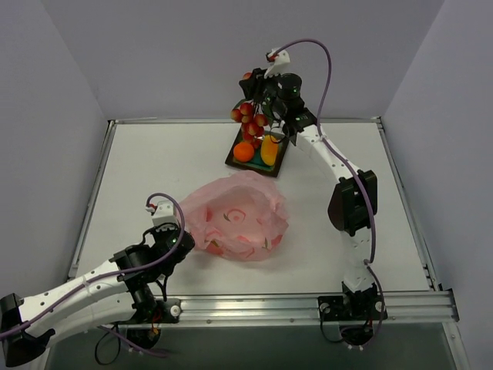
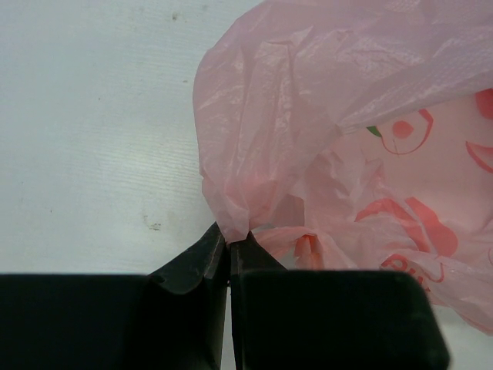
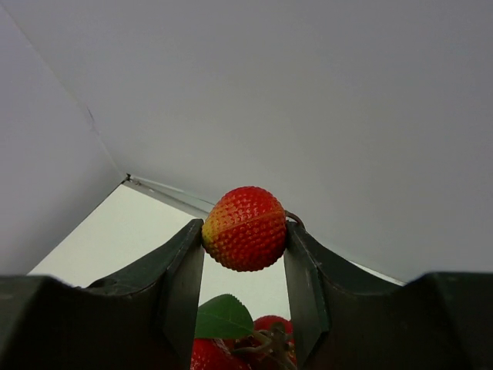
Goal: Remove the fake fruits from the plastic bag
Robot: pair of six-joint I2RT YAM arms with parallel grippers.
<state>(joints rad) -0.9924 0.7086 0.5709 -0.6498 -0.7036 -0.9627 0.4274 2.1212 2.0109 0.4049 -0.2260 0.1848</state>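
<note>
The pink plastic bag lies crumpled mid-table. My left gripper is shut on a pinch of its edge at the bag's left side. My right gripper is raised at the back, above the teal plate, and is shut on one bumpy red fruit of a bunch. The other red pieces with green leaves hang below it over the plate. A round orange and a yellow-orange mango lie on the plate. I cannot tell if fruit is left inside the bag.
The table's raised rim runs along the back and sides. Grey walls stand close behind the plate. A metal rail crosses the near edge between the arm bases.
</note>
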